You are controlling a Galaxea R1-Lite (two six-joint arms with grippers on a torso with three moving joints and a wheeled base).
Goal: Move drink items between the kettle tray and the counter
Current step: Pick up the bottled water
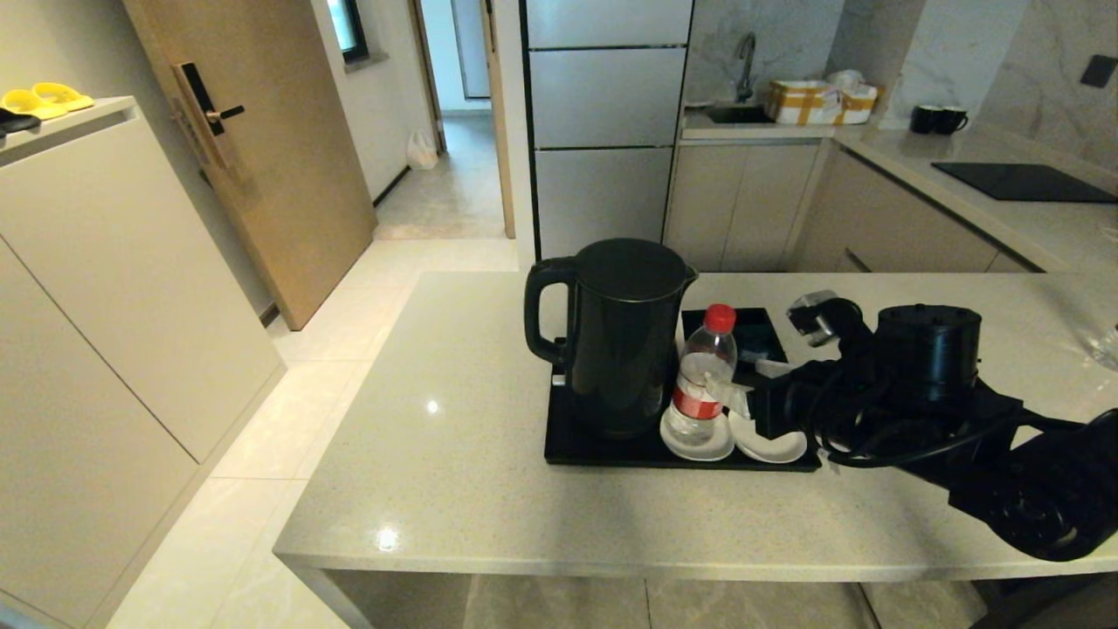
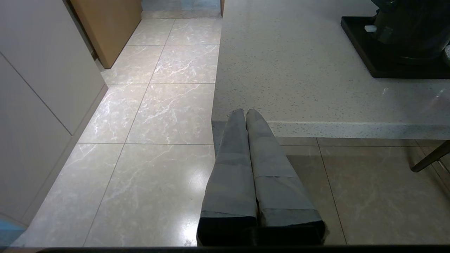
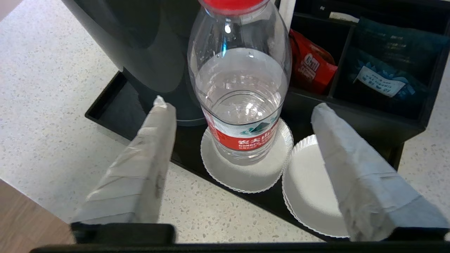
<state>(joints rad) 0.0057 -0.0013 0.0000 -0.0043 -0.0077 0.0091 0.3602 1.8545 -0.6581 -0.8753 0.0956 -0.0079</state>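
Note:
A clear water bottle [image 1: 703,380] with a red cap and red label stands upright on a white paper coaster [image 1: 699,444] on the black kettle tray [image 1: 594,452], just right of the black kettle [image 1: 616,336]. The tray rests on the beige speckled counter [image 1: 454,454]. My right gripper [image 1: 735,398] reaches in from the right at the bottle's label height. In the right wrist view the gripper [image 3: 239,104] is open, its taped fingers [image 3: 154,140] on either side of the bottle [image 3: 242,105] with a gap on both sides. My left gripper [image 2: 245,113] hangs shut below the counter's front edge, holding nothing.
A second white coaster [image 3: 313,186] lies bare beside the first. Behind it a black sachet box [image 3: 386,116] holds red and dark packets. My right arm and its cable [image 1: 926,349] are to the right over the counter. Tiled floor [image 2: 151,116] lies to the left.

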